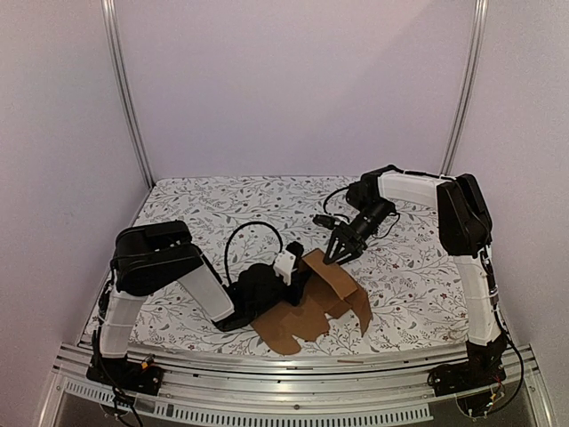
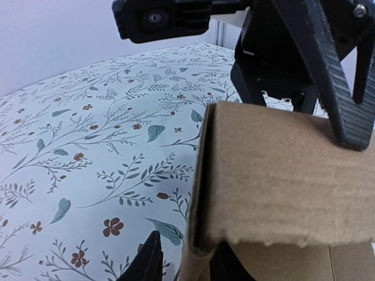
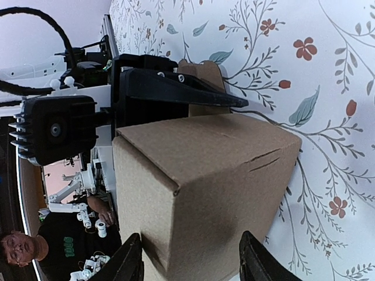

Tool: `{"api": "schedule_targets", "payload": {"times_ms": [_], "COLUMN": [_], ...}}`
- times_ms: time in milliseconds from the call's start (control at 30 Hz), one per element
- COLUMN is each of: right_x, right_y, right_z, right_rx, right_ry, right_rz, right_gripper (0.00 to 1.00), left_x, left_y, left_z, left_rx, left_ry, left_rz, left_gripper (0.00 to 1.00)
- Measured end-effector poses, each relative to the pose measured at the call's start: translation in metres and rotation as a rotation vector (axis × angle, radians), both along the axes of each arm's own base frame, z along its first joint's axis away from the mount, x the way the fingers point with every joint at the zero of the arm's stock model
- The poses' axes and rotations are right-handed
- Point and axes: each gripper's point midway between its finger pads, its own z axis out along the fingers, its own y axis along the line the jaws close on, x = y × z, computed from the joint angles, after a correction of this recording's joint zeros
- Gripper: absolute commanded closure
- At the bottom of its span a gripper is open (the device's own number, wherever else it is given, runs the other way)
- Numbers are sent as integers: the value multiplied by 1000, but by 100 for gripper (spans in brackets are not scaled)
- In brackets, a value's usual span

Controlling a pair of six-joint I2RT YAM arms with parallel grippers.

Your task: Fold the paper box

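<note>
— Where do we have the paper box (image 1: 324, 289)?
— Half-raised, just 6 o'clock of the table's (image 1: 222, 205) centre. Our right gripper (image 1: 342, 252) straddles its 12 o'clock corner, jaws spread. Our left gripper (image 1: 298, 271) straddles its 9 o'clock wall; whether it pinches, we cannot tell.

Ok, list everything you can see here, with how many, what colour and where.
paper box: one, brown, partly folded, table's near centre.
tablecloth: one, white with leaf-and-flower print, covering the table.
frame rails: several, silver, along the near edge, with two uprights at the back.
person: one, black shirt, corner of the right wrist view, beyond the table.
left gripper: one, black, straddling a box panel.
right gripper: one, black, fingers straddling the box's raised corner; grip unclear.
</note>
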Motion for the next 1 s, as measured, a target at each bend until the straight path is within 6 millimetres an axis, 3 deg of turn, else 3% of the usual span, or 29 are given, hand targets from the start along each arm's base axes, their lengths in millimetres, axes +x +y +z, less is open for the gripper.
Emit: {"api": "schedule_targets", "payload": {"times_ms": [500, 1000], "right_x": [-2, -2], "right_y": [-2, -2], "right_z": [-1, 0], "right_rx": [-9, -10], "right_ry": [2, 3], "right_rz": [1, 2], "right_gripper": [46, 46], "left_x": [9, 12], "left_y": [-18, -22], "left_z": [28, 27], "left_rx": [-74, -58], "left_ry": [-48, -36], "left_rz": [-28, -49], "left_gripper": [82, 84]}}
